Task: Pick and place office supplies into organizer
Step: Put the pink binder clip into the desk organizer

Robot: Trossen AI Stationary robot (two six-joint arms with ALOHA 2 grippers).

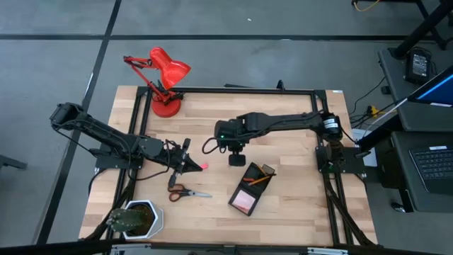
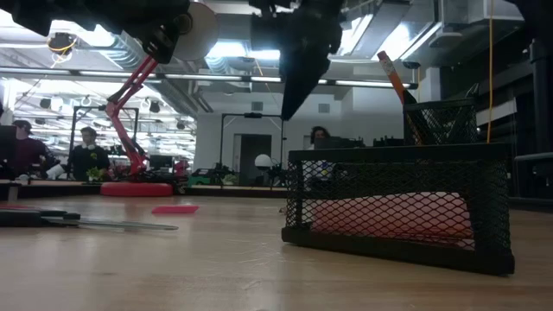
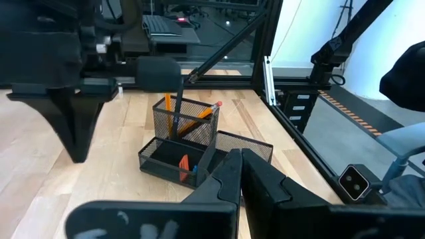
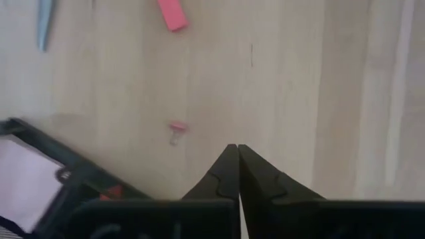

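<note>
The black mesh organizer (image 1: 249,190) stands on the table's near right part; orange pencils (image 3: 178,118) stick up from its cup and a pink sticky-note pad (image 1: 244,202) lies in its tray. A pink eraser (image 1: 203,166) and a smaller pink piece (image 4: 177,126) lie on the wood. The red-handled scissors (image 1: 184,191) lie flat to the left of the organizer. My left gripper (image 1: 188,163) is shut and empty, raised just left of the eraser. My right gripper (image 1: 236,159) is shut and empty, pointing down above the table beside the organizer's far end. I see a black pen in the cup.
A red desk lamp (image 1: 164,79) stands at the far left edge and a potted plant (image 1: 139,218) at the near left corner. A black frame (image 1: 248,91) borders the table. Bare wood lies between the two grippers and the lamp. People sit in the room behind (image 2: 86,151).
</note>
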